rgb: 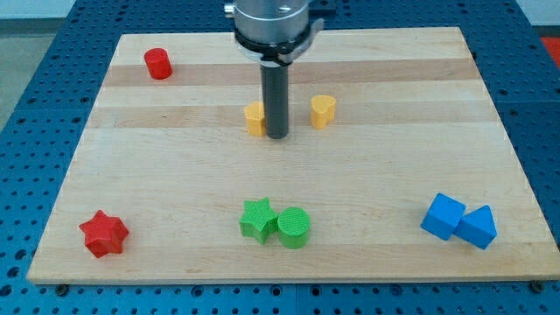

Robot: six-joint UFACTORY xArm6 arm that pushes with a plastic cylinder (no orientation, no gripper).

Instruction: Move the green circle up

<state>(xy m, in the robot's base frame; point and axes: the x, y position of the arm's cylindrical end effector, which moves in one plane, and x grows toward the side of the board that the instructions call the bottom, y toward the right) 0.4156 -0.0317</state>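
Observation:
The green circle [294, 228] lies near the board's bottom edge, a little right of the middle. It touches a green star [257, 219] on its left. My tip [276, 136] is at the end of the dark rod in the upper middle of the board, well above the green circle. The tip stands right next to a yellow block [254, 118], which the rod partly hides.
A second yellow block [323, 111] sits right of the rod. A red block [158, 64] is at the top left, a red star [104, 234] at the bottom left. Two blue blocks [443, 216] [478, 227] touch at the bottom right. The wooden board [175, 175] ends in blue surround.

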